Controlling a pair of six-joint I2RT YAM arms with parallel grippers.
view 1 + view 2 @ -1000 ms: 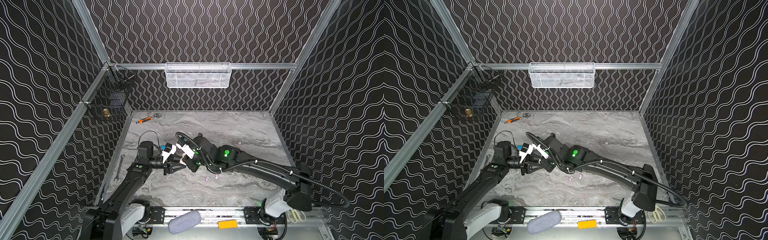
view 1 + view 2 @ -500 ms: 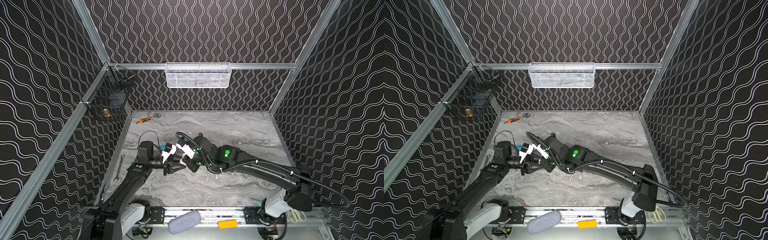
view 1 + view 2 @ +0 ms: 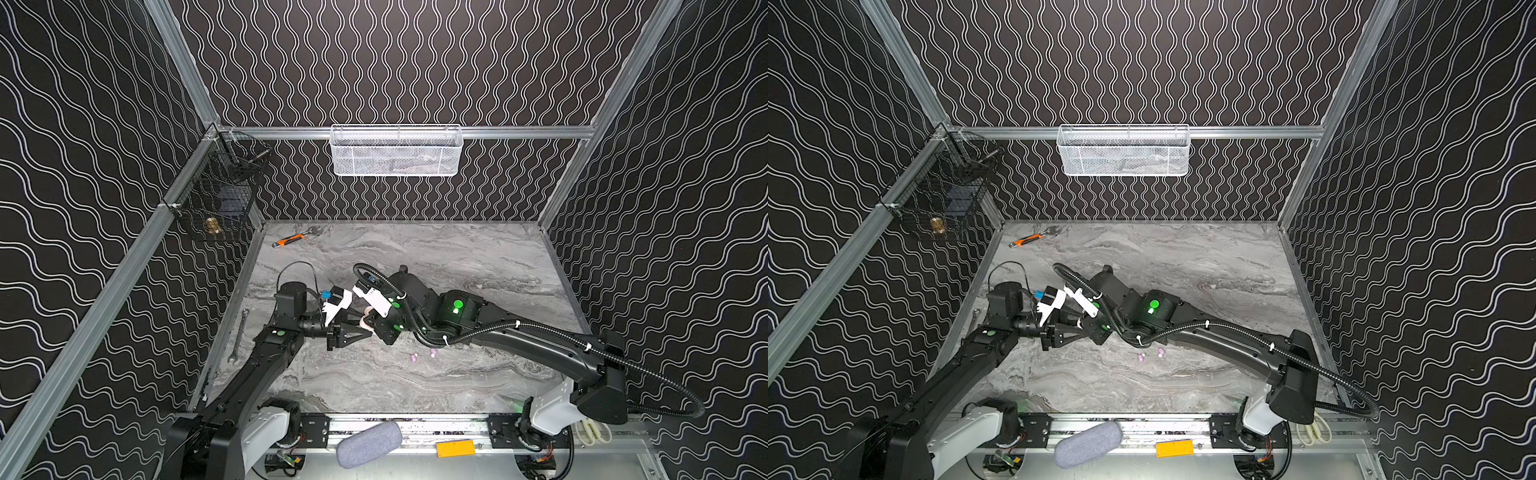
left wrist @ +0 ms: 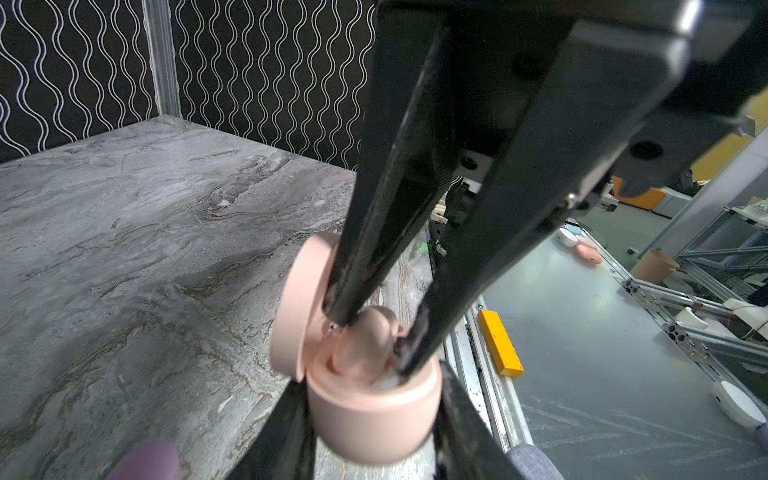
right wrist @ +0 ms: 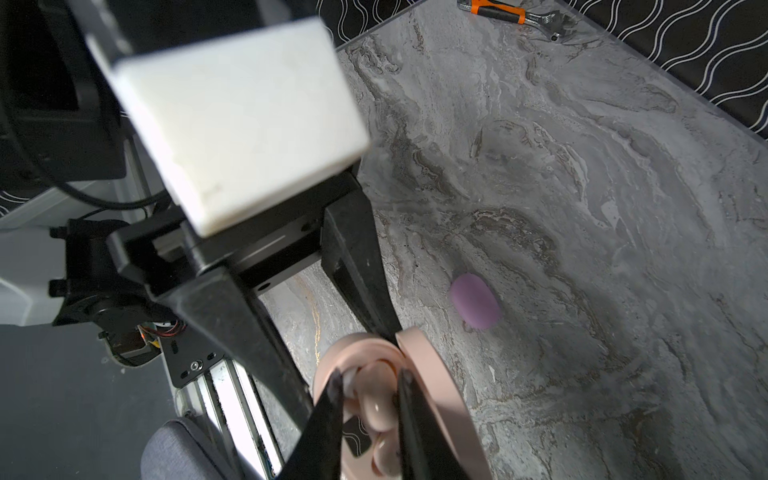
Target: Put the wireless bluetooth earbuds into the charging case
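**Gripping confirmed on both arms at the open charging case**

Finding one: the left gripper [image 3: 360, 332] has its fingers [image 4: 286, 440] closed on the round base of the peach-pink charging case [image 4: 374, 415], one finger on each side. The lid [image 4: 297, 307] stands open, hinged upright beside the base. The case clears the bench [image 3: 415, 257].

Finding two: the right gripper [image 5: 371, 386] reaches across the middle to meet the case. Its fingers [image 4: 374, 208] are nearly closed, pinching a peach-pink earbud [image 4: 370, 345] between the tips. The bud sits partly inside the case, and its upper part stands above the rim.

Finding three: two lilac earbuds [image 3: 414, 356] [image 3: 433, 352] lie loose on the bench, just beside each other and near the arms on the front side, seen in both top views [image 3: 1141, 356].

Finding four: a lilac rounded item [image 5: 473, 301] lies on the bench near the case in the right wrist view. Whether it is a bud or a case cannot be told.
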